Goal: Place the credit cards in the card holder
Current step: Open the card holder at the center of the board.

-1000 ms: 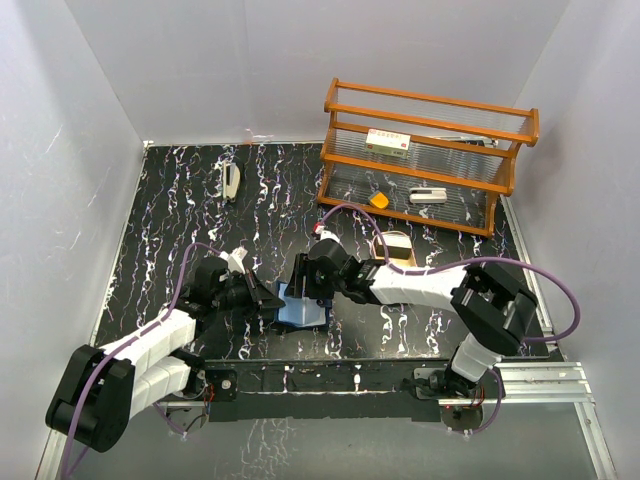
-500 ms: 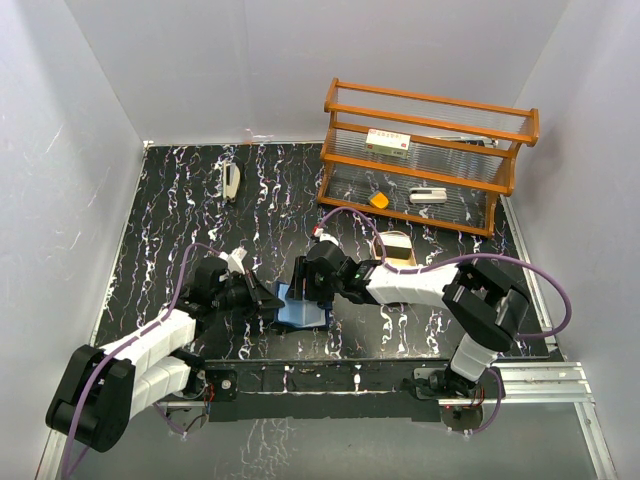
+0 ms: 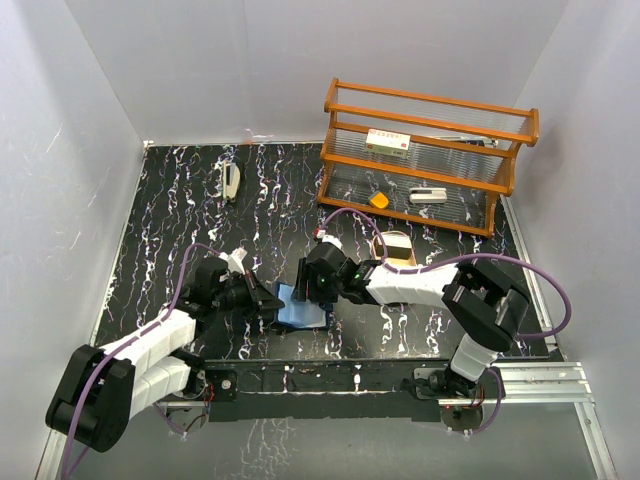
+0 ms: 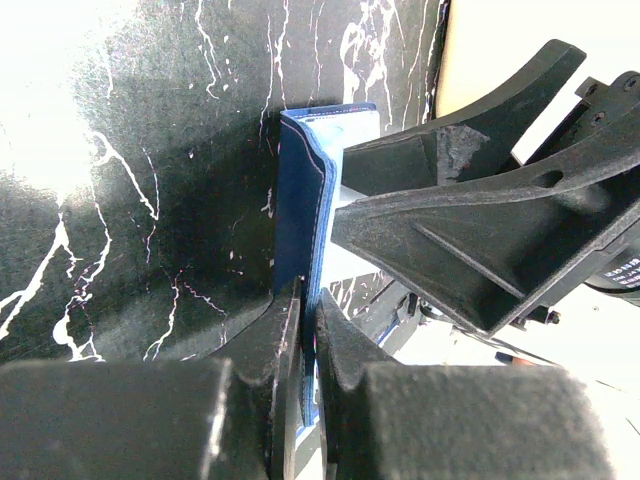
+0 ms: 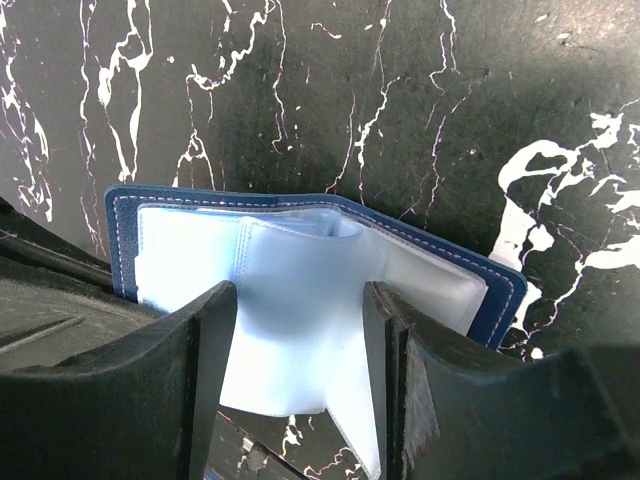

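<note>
Contact was seen between the card holder (image 3: 300,308) and the left gripper (image 3: 268,302) near the front middle of the black marbled table (image 3: 170,230), just ahead of the two arm bases. In the left wrist view the card holder (image 4: 298,200) was stood on edge, and its navy cover was pinched tightly between the narrow fingers (image 4: 285,340) of the left gripper (image 4: 308,312), with almost no gap left between them. The right gripper (image 3: 312,288) was placed over the holder from the opposite side, and its black fingers (image 4: 450,200) were seen close against the pale inner face. In the right wrist view the card holder (image 5: 300,270) was spread open, with its navy stitched border showing along the top and right edges and its pale blue clear pockets turned toward the camera. The right gripper (image 5: 298,300) was half open and closing, one finger (image 5: 200,340) on each side of a raised pale pocket, and whether that pocket was touched could not be told. Farther back on the right a wooden rack (image 3: 425,150) was stood, with an orange piece (image 3: 378,200) on its lower shelf, a tan box (image 3: 398,247) was set just in front of it, and a small white object (image 3: 231,182) was lying well apart at the back left.
</note>
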`<action>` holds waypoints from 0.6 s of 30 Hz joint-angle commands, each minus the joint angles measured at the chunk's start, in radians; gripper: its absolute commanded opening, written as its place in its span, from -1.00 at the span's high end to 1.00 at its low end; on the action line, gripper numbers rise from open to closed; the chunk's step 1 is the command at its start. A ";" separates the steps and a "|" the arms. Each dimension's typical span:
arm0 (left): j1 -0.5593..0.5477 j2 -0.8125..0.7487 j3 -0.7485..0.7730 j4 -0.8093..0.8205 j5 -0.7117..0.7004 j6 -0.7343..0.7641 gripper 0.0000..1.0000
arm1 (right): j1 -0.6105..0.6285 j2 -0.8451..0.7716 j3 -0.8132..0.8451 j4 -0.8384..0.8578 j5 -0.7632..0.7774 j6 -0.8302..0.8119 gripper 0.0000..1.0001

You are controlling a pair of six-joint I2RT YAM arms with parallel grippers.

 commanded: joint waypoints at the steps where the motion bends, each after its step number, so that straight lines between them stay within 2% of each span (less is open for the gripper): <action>1: -0.003 -0.007 0.006 0.000 0.011 0.008 0.86 | 0.002 -0.017 0.021 0.005 0.037 -0.013 -0.01; 5: -0.003 0.000 0.006 -0.004 0.001 0.010 0.53 | 0.003 -0.025 0.014 0.001 0.048 -0.015 -0.01; 8: -0.003 0.011 0.006 0.000 -0.001 0.014 0.38 | 0.003 -0.029 0.011 -0.001 0.055 -0.018 -0.01; 18: -0.003 0.045 0.028 -0.027 -0.015 0.043 0.33 | 0.003 -0.056 0.007 -0.067 0.110 -0.034 0.03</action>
